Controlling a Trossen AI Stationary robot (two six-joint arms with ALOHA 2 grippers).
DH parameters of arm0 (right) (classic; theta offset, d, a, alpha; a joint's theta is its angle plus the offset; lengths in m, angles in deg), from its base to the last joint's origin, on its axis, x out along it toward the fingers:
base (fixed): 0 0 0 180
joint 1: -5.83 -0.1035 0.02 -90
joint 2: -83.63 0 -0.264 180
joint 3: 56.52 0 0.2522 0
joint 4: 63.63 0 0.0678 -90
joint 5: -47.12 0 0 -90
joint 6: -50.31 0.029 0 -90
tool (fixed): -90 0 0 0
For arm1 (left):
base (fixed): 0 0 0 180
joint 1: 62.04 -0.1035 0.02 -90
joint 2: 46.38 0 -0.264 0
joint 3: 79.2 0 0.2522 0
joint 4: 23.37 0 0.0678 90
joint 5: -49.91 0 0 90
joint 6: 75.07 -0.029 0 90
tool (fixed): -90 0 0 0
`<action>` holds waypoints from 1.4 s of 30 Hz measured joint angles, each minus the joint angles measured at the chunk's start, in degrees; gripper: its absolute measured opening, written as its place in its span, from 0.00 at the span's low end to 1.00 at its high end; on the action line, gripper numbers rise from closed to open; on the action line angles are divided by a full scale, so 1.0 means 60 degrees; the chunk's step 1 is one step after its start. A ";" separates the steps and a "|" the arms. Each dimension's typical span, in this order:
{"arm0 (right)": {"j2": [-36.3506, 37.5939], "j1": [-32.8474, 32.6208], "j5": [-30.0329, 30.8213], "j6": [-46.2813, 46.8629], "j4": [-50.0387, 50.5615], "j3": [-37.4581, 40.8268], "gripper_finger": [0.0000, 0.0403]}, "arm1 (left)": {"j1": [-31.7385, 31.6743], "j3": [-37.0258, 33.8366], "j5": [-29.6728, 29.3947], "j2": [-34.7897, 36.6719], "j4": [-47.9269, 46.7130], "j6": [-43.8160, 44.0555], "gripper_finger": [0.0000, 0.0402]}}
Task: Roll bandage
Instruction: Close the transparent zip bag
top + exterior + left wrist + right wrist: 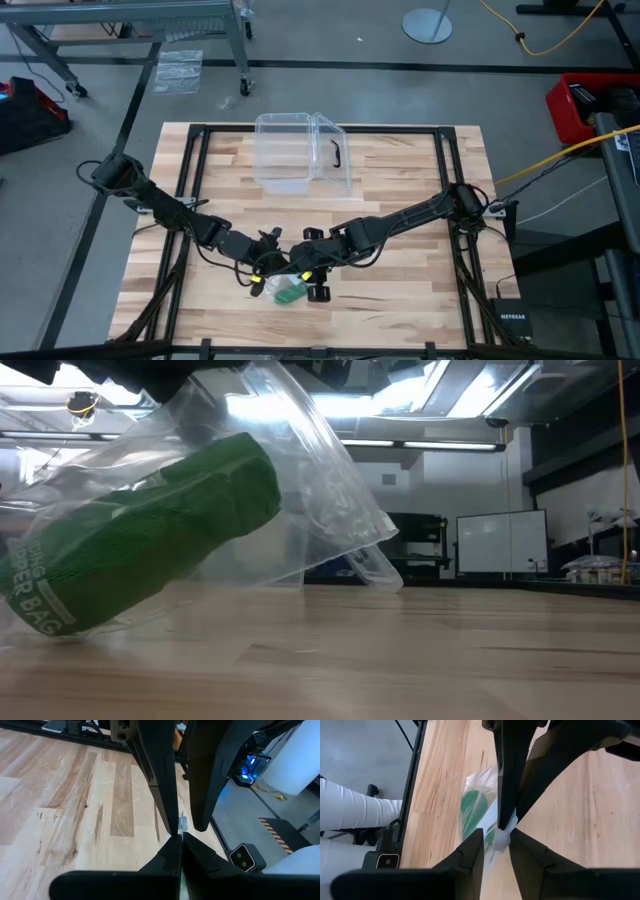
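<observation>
While the left jaws pinch its crinkly clear wrapper, the stubby green bandage hangs inside.

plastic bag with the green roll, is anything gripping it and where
Only the left gripper pinches the clear plastic bag at its top edge: left gripper shut on the film, right gripper still part open. The bandage hangs inside, ungripped.
</observation>
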 joint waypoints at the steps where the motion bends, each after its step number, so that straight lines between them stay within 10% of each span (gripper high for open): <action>1: 0.0000 0.0000 -0.0006 0.0000 0.0008 0.0000 0.23 | 0.0000 0.0000 0.0000 0.0000 0.0004 0.0000 0.00; 12: 0.0000 0.0000 -0.0006 0.0000 0.0019 0.0000 0.04 | 0.0000 0.0000 0.0000 0.0000 0.0059 0.0000 0.00; 42: -0.0047 -0.0015 -0.0010 0.0000 0.0450 0.0022 0.04 | 0.0029 0.0026 0.0199 0.0927 -0.0330 -0.0373 0.05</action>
